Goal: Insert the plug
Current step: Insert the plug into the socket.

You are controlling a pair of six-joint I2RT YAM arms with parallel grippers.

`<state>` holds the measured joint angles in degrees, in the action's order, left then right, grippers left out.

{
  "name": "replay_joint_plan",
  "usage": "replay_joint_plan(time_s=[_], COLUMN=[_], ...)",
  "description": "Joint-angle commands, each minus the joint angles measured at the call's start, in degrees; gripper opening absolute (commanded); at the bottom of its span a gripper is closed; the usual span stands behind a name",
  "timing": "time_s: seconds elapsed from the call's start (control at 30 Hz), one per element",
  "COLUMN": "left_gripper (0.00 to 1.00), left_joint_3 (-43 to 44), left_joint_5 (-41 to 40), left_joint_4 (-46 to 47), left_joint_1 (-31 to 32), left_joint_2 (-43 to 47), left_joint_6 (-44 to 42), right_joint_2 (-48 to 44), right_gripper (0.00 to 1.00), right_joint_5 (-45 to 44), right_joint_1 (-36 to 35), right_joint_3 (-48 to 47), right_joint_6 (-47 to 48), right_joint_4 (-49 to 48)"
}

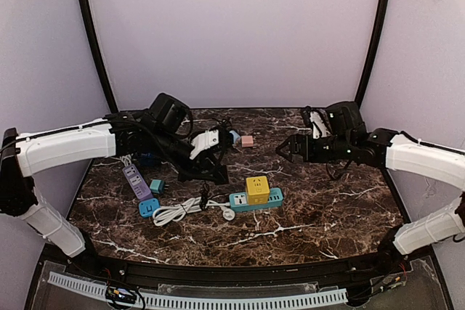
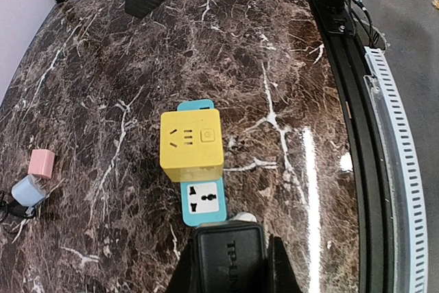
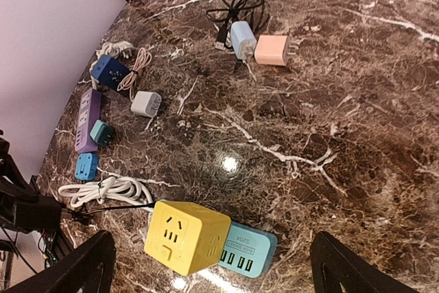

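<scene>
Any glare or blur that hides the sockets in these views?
Top external: even light, no obvious glare on the table. Left wrist: a glare streak on the marble beside the yellow cube, clear of its sockets. Right wrist: one small glare spot on bare marble; cube sharp.

The left arm (image 1: 65, 147) and the right arm (image 1: 421, 157) are clad in white shells along the long links, with black joints between. Black cables are looped at each wrist. The right gripper (image 1: 287, 147) is built in black, its tapered fingers (image 3: 79, 265) seen at seven and five o'clock in the wrist view.
</scene>
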<state>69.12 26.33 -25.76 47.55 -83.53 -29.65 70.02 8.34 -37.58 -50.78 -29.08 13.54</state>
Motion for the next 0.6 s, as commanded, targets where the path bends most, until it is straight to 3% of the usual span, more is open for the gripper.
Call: replay_joint_plan(time_s=[0.0, 0.13, 0.3, 0.57], left_gripper=[0.01, 0.01, 0.01, 0.01], left_joint_3=[-0.77, -2.92, -2.78, -4.66], left_joint_5=[-1.98, -1.8, 5.94, 5.9], left_joint_4=[9.57, 12.42, 20.63, 26.45], left_joint_1=[0.1, -0.37, -3.89, -6.05], left_joint_2=[-5.71, -11.21, -16.75, -20.04], left_joint_6=[-0.87, -4.95, 0.56, 1.38], right_joint_2=[4.49, 8.51, 9.05, 10.49], right_gripper=[0.99, 0.99, 0.99, 0.99], right_joint_5=[4.31, 4.51, 4.41, 0.33], right_joint_1=[0.32, 0.36, 0.31, 0.32], right_joint_3=[1.0, -0.87, -2.19, -4.56], right_joint_6=[-3.04, -2.26, -1.0, 3.9], right_joint_4=[-5.51, -4.98, -3.55, -0.54])
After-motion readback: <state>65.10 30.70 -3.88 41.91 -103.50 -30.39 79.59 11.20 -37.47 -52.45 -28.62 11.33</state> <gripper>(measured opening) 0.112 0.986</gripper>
